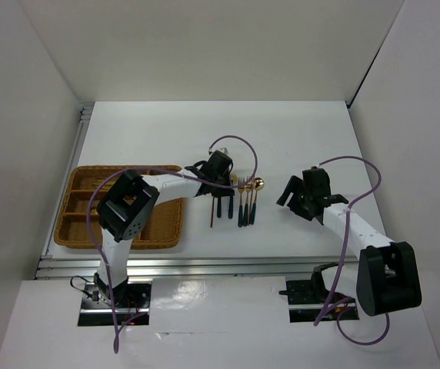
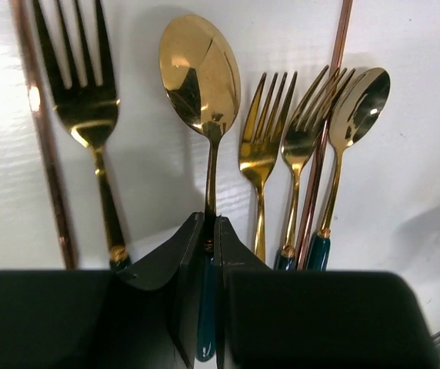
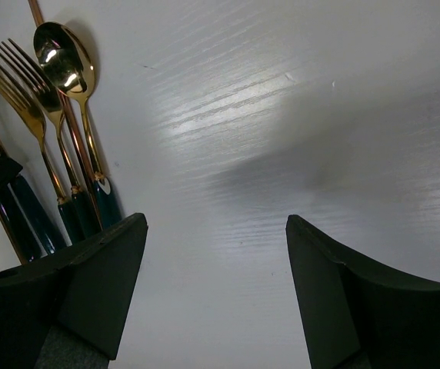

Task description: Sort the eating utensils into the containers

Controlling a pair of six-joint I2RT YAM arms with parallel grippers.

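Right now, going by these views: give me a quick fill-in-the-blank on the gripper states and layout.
1. The left gripper is ____ on the large spoon.
2. The right gripper is ____, with nothing between its fingers.
3. In the top view, the wicker tray lies to the ____ of the utensils.

Missing words: shut; open; left.

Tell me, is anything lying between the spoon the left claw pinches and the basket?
Yes: a fork and a thin copper stick lie beside the big spoon, on the side toward the wicker tray. Beyond them, nothing else visible blocks the way.
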